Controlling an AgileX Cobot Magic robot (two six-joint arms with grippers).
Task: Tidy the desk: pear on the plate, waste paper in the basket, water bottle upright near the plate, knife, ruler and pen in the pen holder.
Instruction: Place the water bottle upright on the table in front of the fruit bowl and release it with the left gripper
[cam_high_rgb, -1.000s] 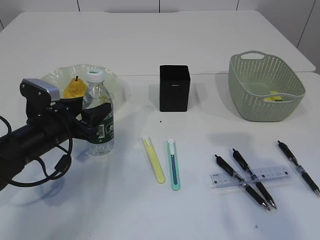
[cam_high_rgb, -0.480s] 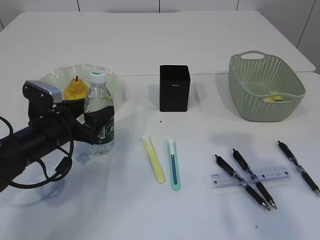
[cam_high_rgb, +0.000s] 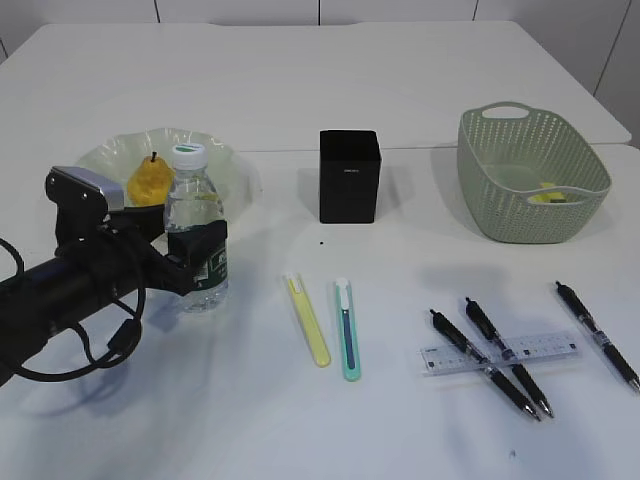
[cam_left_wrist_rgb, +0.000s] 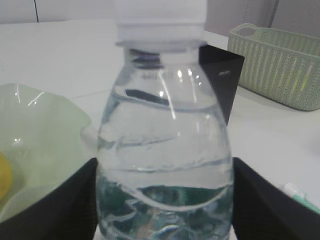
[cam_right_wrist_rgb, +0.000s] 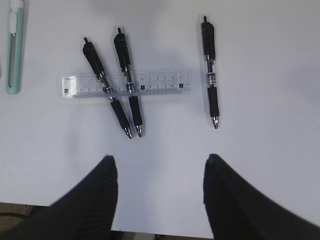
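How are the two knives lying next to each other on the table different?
The left knife is yellow; the right knife is mint green with a dark strip down its middle. The yellow knife looks thinner and lies slanted, while the green knife looks wider and lies almost straight. Both lie flat on the table, apart, with white top ends.

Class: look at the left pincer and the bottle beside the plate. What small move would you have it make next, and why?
Probably draw the left pincer straight back from the water bottle. The bottle stands upright beside the plate, and the fingers flank it, seemingly parted, so this step looks done. Pulling straight back avoids tipping it.
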